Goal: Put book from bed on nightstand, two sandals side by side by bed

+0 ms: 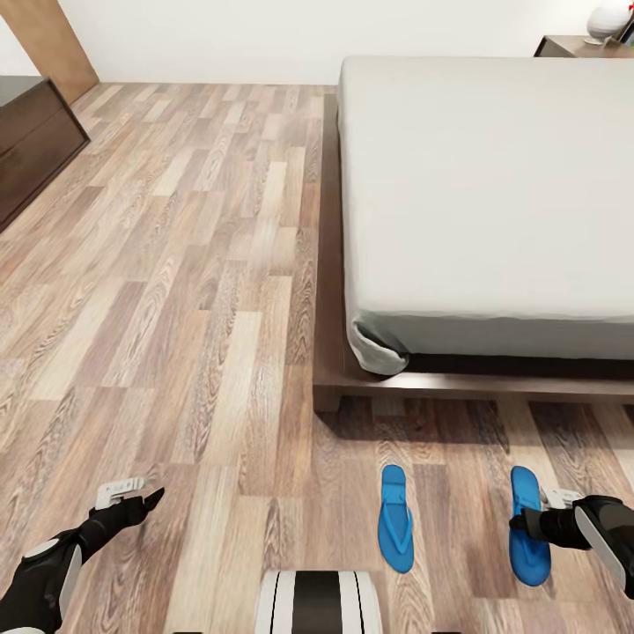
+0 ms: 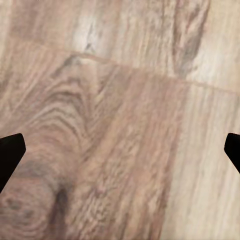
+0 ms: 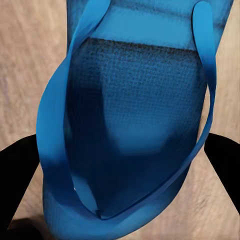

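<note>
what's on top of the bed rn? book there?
The bed shows a bare pale mattress in the head view, no book on the visible part. Its right side and far corner run out of frame, so that part is unchecked. Both sandals lie on the floor.

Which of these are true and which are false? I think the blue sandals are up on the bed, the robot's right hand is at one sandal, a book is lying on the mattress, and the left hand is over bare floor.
1. Both sandals lie on the bed. False: the left sandal and the right sandal lie on the wood floor by the foot of the bed.
2. The right gripper is at one sandal. True: its fingers straddle the right sandal.
3. A book lies on the mattress. False: the part in view is bare.
4. The left gripper is over bare floor. True.
</note>
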`<state>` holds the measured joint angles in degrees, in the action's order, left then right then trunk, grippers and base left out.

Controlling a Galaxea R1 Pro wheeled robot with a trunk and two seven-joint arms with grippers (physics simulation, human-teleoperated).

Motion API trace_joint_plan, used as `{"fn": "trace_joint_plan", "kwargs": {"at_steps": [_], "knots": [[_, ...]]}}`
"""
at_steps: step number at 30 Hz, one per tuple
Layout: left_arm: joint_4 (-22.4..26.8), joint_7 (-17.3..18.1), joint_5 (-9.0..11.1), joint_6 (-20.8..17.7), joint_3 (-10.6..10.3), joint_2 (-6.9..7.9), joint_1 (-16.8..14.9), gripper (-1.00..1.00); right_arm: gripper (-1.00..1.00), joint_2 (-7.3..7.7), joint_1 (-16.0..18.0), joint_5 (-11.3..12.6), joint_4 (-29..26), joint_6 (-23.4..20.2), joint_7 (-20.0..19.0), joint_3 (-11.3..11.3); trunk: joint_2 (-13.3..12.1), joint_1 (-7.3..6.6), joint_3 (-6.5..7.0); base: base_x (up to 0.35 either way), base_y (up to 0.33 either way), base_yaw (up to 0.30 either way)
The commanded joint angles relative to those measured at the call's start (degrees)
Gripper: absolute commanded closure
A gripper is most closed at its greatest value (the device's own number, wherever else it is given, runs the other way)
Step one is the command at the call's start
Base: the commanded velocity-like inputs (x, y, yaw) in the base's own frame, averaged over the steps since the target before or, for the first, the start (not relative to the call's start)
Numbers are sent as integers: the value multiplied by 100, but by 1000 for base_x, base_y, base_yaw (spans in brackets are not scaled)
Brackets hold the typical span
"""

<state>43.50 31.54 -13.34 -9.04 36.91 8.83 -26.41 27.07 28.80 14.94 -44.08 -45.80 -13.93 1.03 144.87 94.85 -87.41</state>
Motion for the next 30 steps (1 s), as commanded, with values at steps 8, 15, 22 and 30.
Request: {"fn": "trace_joint_plan", "kwargs": {"at_steps": [8,15,22,30], "knots": [[10,45,-28,-36,27,-5,-5,-100,100,0,0,-26,9,-29,-31,11,2,-1,-4,0,202,0],[10,45,-28,-36,27,-5,-5,-100,100,0,-1,-36,27,-22,-20,11,2,-1,-4,0,278,0],[10,45,-28,-36,27,-12,-5,-100,100,-4,-2,-46,22,-16,941,10,2,-1,-4,0,106,0],[11,38,-28,-30,27,-37,-5,-100,100,-9,-1,-52,24,-16,1230,3,2,-1,-4,0,4,0]]}}
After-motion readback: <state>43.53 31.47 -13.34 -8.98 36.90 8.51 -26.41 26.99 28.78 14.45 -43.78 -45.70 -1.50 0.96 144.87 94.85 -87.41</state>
